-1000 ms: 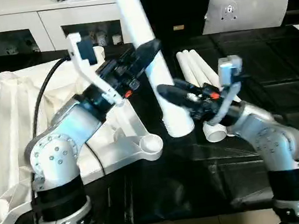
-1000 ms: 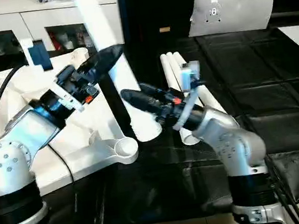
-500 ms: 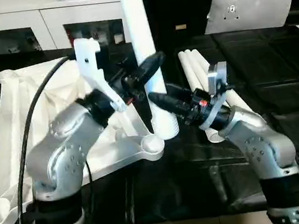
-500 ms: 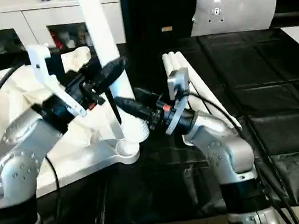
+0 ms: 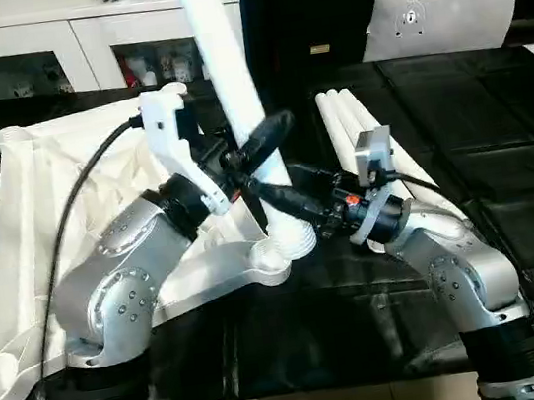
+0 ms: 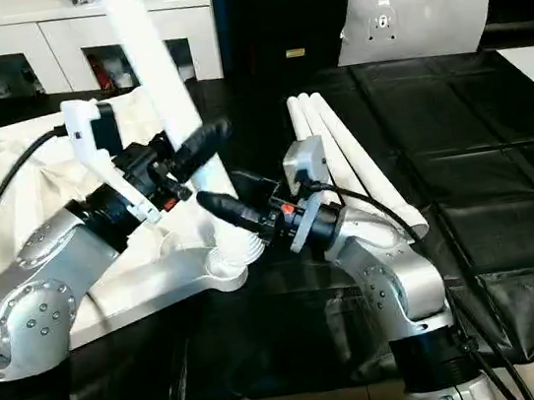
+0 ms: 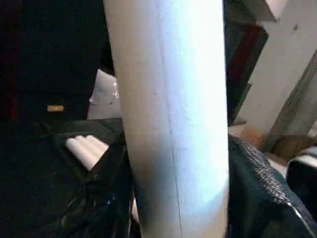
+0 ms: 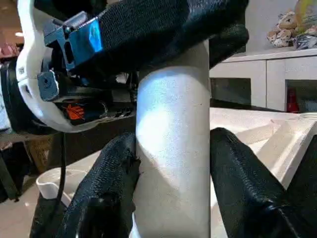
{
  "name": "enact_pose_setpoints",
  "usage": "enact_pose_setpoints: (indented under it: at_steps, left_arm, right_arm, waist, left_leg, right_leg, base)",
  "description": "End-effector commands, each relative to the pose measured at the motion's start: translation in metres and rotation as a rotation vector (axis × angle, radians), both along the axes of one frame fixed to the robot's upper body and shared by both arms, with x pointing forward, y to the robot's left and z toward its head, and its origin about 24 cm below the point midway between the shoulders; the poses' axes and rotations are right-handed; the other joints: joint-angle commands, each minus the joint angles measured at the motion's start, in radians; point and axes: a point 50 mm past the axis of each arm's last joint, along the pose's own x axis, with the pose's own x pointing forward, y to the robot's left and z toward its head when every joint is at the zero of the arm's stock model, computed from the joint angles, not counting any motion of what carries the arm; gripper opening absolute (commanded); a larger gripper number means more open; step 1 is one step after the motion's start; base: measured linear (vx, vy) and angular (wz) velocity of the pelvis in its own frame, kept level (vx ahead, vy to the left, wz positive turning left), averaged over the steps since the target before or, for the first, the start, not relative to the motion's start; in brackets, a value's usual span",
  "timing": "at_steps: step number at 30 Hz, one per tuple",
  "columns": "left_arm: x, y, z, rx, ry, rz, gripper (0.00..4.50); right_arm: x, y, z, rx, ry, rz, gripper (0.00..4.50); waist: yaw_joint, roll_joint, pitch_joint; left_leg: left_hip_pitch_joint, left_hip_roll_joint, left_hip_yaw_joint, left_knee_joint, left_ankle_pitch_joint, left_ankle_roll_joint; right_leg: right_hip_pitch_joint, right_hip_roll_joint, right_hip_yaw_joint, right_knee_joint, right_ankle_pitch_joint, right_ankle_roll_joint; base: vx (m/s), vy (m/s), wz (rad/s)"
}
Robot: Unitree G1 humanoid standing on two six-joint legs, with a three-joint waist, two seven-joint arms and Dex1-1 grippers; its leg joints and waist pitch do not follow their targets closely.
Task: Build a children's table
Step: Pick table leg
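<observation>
I'm gripping the stiff, light, slippery-looking leg point(image 5: 231, 86) with both the left claw point(image 5: 262, 151) and right claw point(image 5: 277, 199), low near the socket point(image 5: 273, 256).

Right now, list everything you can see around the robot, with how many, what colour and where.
White plastic table top: one, ribbed underside up, on the black surface at left.
Held white tapered leg: one, tilted, lower end at the near corner socket.
Spare white legs: three, lying side by side at right.
White cabinet: one, behind.
Grey-white cushion-like panel: one, back right.
Left gripper: black fingers clamped on the held leg.
Right gripper: clamped lower on it.
</observation>
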Motion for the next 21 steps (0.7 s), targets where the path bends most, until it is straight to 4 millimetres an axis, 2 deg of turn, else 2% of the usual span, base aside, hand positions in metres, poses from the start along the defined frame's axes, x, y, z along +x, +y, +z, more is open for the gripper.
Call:
enact_pose_setpoints:
  at_steps: [1, 5, 11, 14, 16, 18, 21]
  left_arm:
    - [-0.003, -0.005, 0.002, 0.000, 0.006, -0.034, 2.12]
    - [-0.004, -0.004, 0.003, -0.029, -0.002, -0.060, 2.12]
    - [-0.007, -0.003, -0.004, 0.036, -0.061, -0.065, 2.12]
    - [-0.009, -0.001, -0.006, 0.046, -0.087, -0.022, 2.12]
    - [-0.010, 0.003, -0.009, 0.069, -0.083, 0.004, 2.12]
    - [-0.010, 0.005, -0.011, 0.088, -0.095, 0.010, 2.12]
    - [-0.011, 0.008, -0.024, 0.220, -0.100, -0.011, 2.12]
  right_arm:
    - [0.000, 0.004, 0.002, -0.014, -0.017, 0.017, 1.83]
    - [-0.001, 0.005, 0.000, -0.015, -0.010, 0.019, 1.83]
    - [-0.001, 0.006, -0.003, -0.023, 0.004, 0.011, 1.83]
    - [-0.001, 0.007, -0.004, -0.025, 0.014, 0.003, 1.83]
    - [-0.002, 0.007, -0.006, -0.029, 0.019, -0.003, 1.83]
    - [-0.002, 0.007, -0.007, -0.029, 0.020, -0.007, 1.83]
    - [-0.002, 0.007, -0.010, -0.042, 0.018, -0.012, 1.83]
  waist:
    - [0.001, 0.011, -0.068]
    - [0.002, 0.011, -0.068]
    - [0.000, 0.013, -0.067]
    - [0.001, 0.020, -0.069]
    - [-0.001, 0.015, -0.069]
    - [0.000, 0.017, -0.069]
    - [0.000, 0.018, -0.067]
  left_leg:
    - [0.001, 0.053, -0.012, -0.068, -0.017, 0.031]
    - [-0.001, 0.050, -0.012, -0.067, -0.010, 0.033]
    - [-0.001, 0.053, -0.013, -0.069, -0.029, 0.032]
    - [0.000, 0.053, -0.014, -0.068, -0.024, 0.026]
    - [0.000, 0.054, -0.014, -0.070, -0.027, 0.024]
    - [0.000, 0.054, -0.014, -0.070, -0.033, 0.023]
    - [0.002, 0.055, -0.015, -0.072, -0.050, 0.020]
  right_leg:
    - [0.061, -0.092, 0.058, -0.073, 0.010, -0.205]
    - [0.063, -0.092, 0.057, -0.071, 0.035, -0.216]
    - [0.062, -0.092, 0.057, -0.074, 0.007, -0.204]
    - [0.063, -0.093, 0.057, -0.071, 0.032, -0.208]
    - [0.063, -0.091, 0.057, -0.071, 0.039, -0.209]
    - [0.063, -0.092, 0.057, -0.071, 0.032, -0.207]
    - [0.060, -0.092, 0.057, -0.073, 0.006, -0.202]
  base:
    - [0.000, 0.000, 0.00]
    - [0.000, 0.000, 0.00]
    - [0.000, 0.000, 0.00]
    - [0.000, 0.000, 0.00]
    - [0.000, 0.000, 0.00]
    - [0.000, 0.000, 0.00]
    - [0.000, 0.000, 0.00]
